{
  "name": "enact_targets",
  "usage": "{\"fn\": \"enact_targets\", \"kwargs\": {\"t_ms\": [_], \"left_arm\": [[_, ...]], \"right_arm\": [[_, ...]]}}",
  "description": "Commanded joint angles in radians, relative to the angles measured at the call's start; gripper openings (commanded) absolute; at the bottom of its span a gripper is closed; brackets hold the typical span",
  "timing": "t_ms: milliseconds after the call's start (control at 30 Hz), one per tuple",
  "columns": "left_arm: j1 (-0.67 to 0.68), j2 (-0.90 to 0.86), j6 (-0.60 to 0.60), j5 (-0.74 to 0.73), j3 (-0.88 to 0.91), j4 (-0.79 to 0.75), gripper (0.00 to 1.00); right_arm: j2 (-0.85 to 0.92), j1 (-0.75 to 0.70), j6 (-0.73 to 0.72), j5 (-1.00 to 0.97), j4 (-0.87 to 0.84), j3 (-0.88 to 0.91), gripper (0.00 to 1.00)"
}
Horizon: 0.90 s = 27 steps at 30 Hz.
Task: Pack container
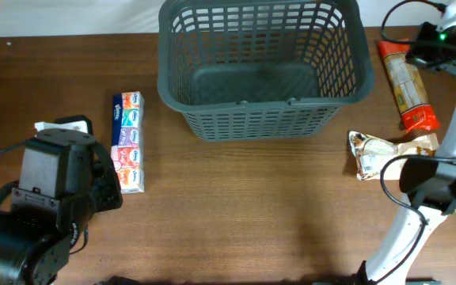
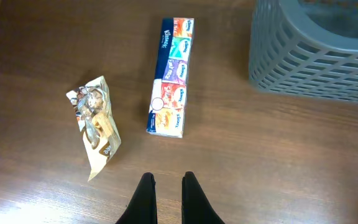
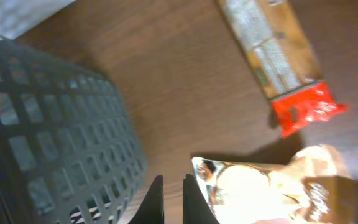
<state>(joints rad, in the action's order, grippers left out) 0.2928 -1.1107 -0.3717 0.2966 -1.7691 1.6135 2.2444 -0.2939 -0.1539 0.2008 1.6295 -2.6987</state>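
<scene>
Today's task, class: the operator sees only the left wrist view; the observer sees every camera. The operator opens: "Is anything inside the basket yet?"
Observer: No. From overhead the basket is empty, its floor bare.
Operator: What lies on its right side, beyond my view?
Observer: A long orange packet with a red end lies flat there, and a crumpled shiny packet lies close to that end.
Operator: Is the right arm holding either one?
Observer: No. The right gripper is shut on nothing, well above the table.
</scene>
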Motion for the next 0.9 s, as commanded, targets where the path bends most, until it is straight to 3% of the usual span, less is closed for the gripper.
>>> {"fn": "enact_targets", "kwargs": {"t_ms": [0,867], "left_arm": [[-0.006,-0.003,-0.017,0.014,0.001,0.004,0.02],[-0.006,-0.068,-0.017,0.014,0.001,0.002,0.02]], "right_arm": [[0.006,0.008,0.031,0.095,-0.018,-0.002,0.04],[0.006,0.143,0.076,0.042,-0.041,0.0,0.04]]}}
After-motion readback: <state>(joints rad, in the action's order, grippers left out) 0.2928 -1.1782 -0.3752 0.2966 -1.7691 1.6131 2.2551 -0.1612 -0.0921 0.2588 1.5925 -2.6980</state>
